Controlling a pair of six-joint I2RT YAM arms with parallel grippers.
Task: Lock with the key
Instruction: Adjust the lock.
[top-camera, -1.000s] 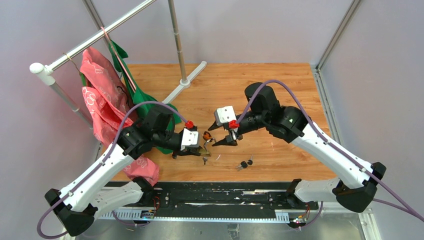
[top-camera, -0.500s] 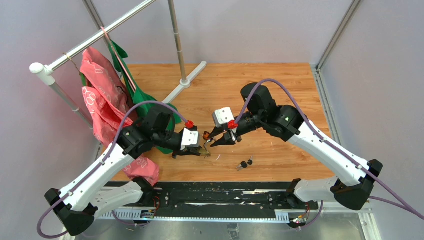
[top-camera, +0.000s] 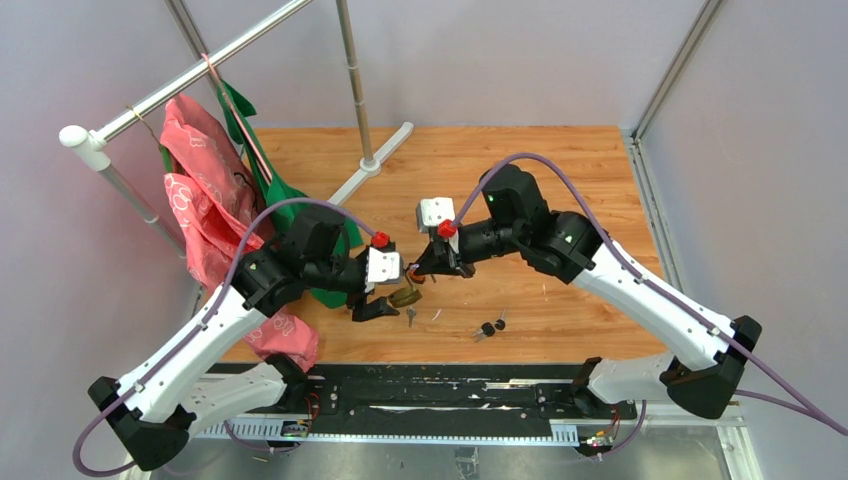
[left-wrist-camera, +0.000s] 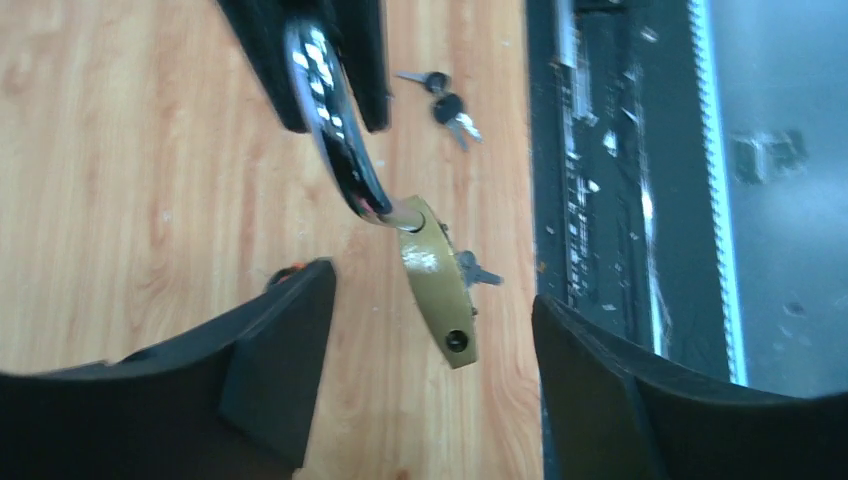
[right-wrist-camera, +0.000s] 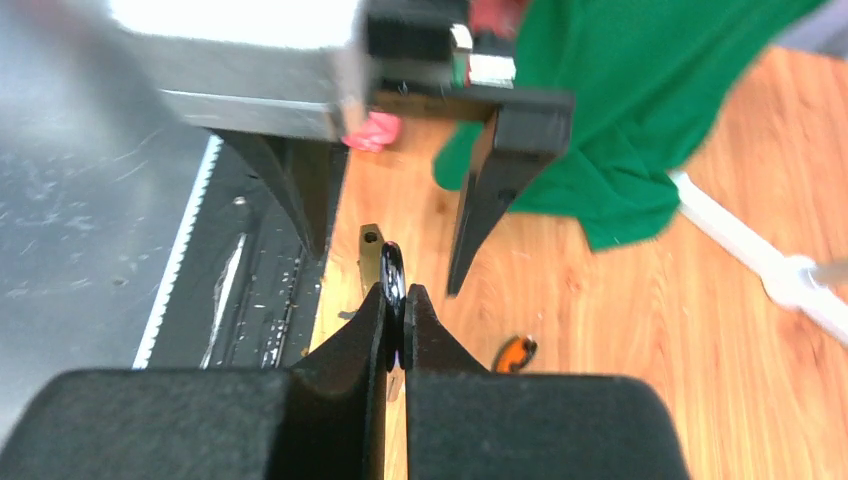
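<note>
My right pincer (right-wrist-camera: 397, 290) is pinched tight on the chrome shackle (left-wrist-camera: 340, 130) of a brass padlock (left-wrist-camera: 440, 285), which hangs tilted over the wooden table (top-camera: 560, 180). My left pincer (left-wrist-camera: 432, 290) gapes wide around the body. Any lettering is too blurred to read. A key (left-wrist-camera: 482, 273) shows beside it; inserted or behind, I cannot tell

I work in a lab test cell: plain grey walls (top-camera: 500, 60) enclose my wooden table (top-camera: 560, 170), a clothes rail (top-camera: 200, 68) at ten o'clock, a black mounting rail (top-camera: 440, 395) at six.
</note>
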